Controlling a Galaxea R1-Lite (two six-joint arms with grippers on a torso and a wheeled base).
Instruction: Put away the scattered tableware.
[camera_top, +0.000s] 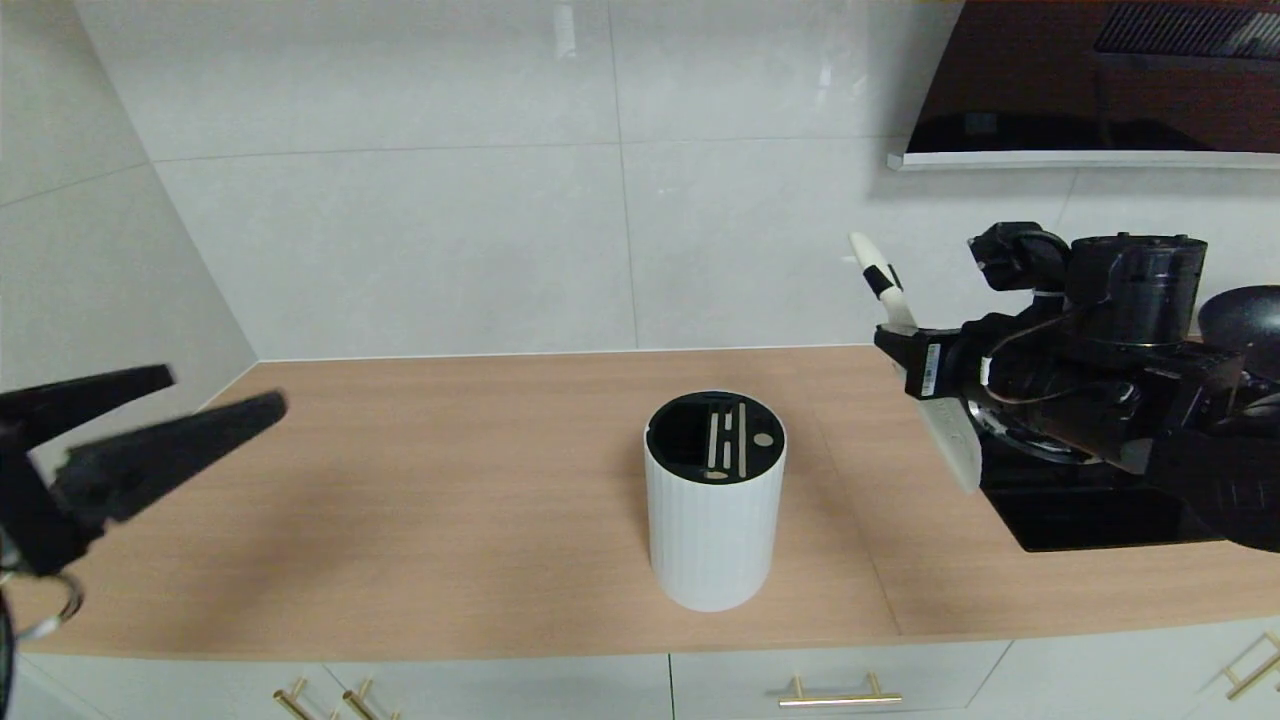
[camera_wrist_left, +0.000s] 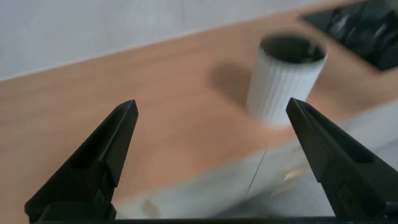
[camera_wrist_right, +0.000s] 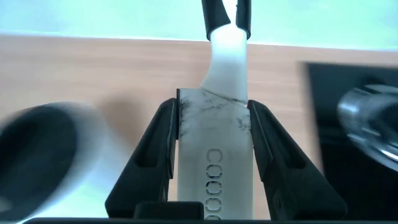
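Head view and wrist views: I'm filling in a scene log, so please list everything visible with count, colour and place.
countertop: one, light wood, across the scene.
cooktop: one, black, at the countertop's right end.
holder: one, white with black slotted top, upright mid-countertop.
knife: one, white with a black band on the handle, held in the air near the cooktop's edge.
range hood: one, dark, on the wall, upper right.
cabinet handles: four, gold, below the countertop.
left gripper: one, black, open, over the countertop's left end.
right gripper: one, black, shut on the knife.
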